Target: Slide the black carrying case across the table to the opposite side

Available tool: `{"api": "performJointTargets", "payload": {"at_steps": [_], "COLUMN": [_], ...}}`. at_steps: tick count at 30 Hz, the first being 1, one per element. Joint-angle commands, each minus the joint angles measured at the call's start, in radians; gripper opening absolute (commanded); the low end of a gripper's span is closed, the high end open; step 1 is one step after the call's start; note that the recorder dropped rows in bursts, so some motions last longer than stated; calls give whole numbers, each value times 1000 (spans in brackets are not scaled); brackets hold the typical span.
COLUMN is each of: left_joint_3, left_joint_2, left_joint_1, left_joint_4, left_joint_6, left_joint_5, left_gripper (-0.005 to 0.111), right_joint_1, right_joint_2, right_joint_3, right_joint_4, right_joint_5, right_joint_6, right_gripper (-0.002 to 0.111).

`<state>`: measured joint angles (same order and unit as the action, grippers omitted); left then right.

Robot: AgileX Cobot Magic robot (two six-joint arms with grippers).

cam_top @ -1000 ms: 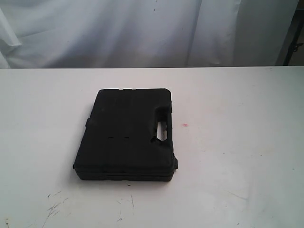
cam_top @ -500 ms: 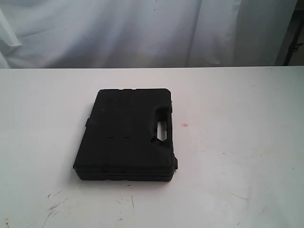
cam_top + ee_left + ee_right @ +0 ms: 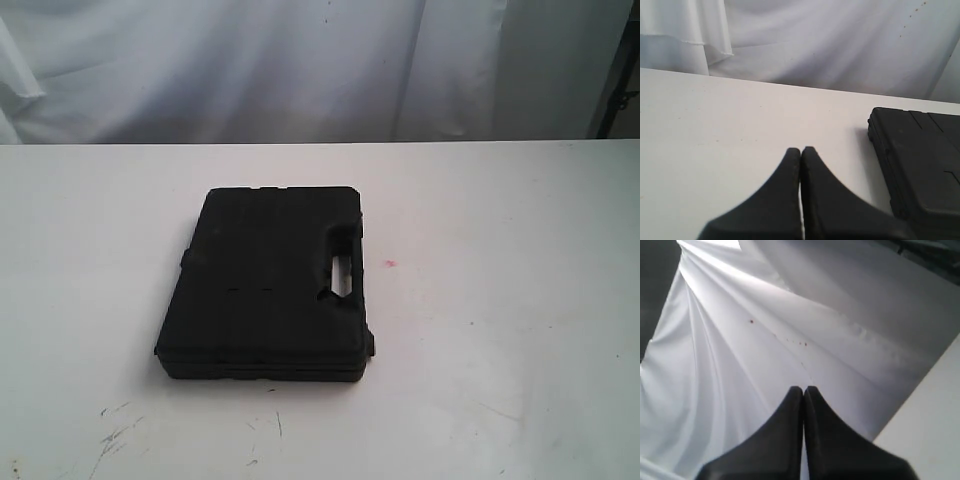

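The black carrying case lies flat on the white table, a little left of the middle, its handle slot on its right side. Neither arm shows in the exterior view. In the left wrist view my left gripper is shut with nothing in it, well above the bare table; the case lies apart from it, off to one side. My right gripper is shut and empty too, tilted toward the white curtain, with only a corner of the table beside it.
A white curtain hangs behind the table's far edge. A small pink spot marks the tabletop right of the case, and dark scuff marks run along the near left. A dark stand shows at the far right.
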<state>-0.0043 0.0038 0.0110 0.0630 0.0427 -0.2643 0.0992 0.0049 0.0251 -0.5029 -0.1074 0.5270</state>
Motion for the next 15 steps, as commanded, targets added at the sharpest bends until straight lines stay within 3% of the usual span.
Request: {"api": "performJointTargets", "payload": {"at_steps": [1, 5, 10, 13, 15], "left_joint_3": [4, 4, 4, 4, 4], "left_joint_2": [-4, -4, -4, -4, -4], "left_joint_1": [2, 2, 2, 2, 2], "left_joint_4": [3, 3, 3, 3, 3], "left_joint_6": [0, 0, 0, 0, 0], "left_joint_5": [-2, -2, -2, -2, -2], "left_gripper": [0, 0, 0, 0, 0], "right_joint_1": [0, 0, 0, 0, 0], "right_joint_2": [64, 427, 901, 1151, 1273], "right_joint_3": [138, 452, 789, 934, 997], "right_joint_4": [70, 309, 292, 189, 99], "right_joint_5": [263, 567, 819, 878, 919], "right_joint_6": [-53, -158, -447, -679, -788], "right_gripper": [0, 0, 1, 19, 37]}}
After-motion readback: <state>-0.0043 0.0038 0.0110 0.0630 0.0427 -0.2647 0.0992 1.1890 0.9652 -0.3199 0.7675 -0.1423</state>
